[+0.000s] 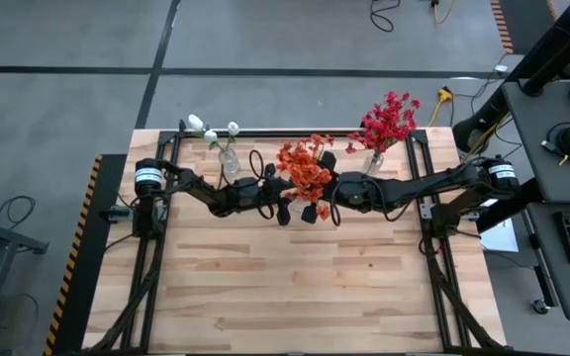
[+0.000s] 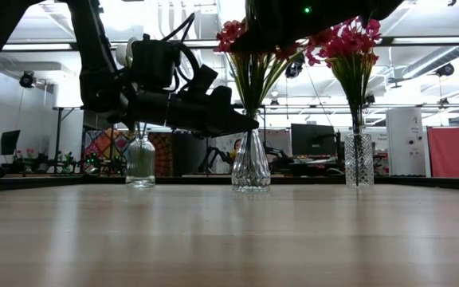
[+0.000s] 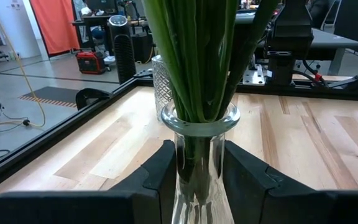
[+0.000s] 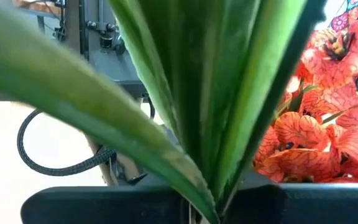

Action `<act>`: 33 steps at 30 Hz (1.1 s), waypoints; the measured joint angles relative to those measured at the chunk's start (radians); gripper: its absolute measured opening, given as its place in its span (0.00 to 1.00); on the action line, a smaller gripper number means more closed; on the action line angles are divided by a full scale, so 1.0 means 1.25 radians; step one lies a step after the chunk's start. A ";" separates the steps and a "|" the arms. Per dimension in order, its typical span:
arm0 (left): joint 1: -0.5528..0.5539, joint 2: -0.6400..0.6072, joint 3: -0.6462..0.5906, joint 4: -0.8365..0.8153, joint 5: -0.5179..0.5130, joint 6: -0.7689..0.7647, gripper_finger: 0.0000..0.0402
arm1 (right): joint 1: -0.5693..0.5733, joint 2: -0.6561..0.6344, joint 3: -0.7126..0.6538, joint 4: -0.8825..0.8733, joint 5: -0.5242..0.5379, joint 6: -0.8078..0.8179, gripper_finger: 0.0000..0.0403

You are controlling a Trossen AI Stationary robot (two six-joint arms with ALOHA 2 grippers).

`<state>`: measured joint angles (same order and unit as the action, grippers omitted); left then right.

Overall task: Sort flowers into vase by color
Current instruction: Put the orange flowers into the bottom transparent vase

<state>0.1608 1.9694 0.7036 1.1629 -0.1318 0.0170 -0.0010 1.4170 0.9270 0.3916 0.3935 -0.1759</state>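
The orange flowers (image 1: pixel 303 170) stand in the middle glass vase (image 2: pixel 251 163) near the back of the wooden tabletop (image 1: pixel 295 287). Their green stems (image 3: pixel 197 56) go down into the neck of the vase. The left gripper (image 3: pixel 193 171) is low at this vase, with one dark finger on each side of the glass, open around it; I cannot tell if the fingers touch the glass. The right gripper (image 1: pixel 332 190) is higher up, closed on the green stems of the orange flowers, just below the blooms. The red flowers (image 1: pixel 389 121) stand in a tall glass vase (image 2: pixel 358 159) to one side, near the right arm. The white flowers (image 1: pixel 211 131) stand in a small round bottle (image 2: pixel 140 161) on the other side, near the left arm. All three vases stand upright in a row, well apart from each other. Behind the tabletop is a big room with desks and screens.
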 joint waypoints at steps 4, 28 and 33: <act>0.000 0.000 0.000 0.000 0.000 0.000 0.23 | 0.000 -0.001 0.000 0.002 0.000 -0.002 0.03; -0.001 0.000 0.000 -0.002 -0.012 -0.001 0.23 | 0.026 -0.066 0.001 -0.106 0.042 0.058 0.44; 0.000 0.000 0.000 -0.003 -0.013 -0.001 0.23 | 0.031 -0.075 0.001 -0.100 0.042 0.056 0.43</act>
<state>0.1604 1.9694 0.7040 1.1595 -0.1474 0.0162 0.0374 1.3228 0.9287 0.2663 0.4458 -0.1055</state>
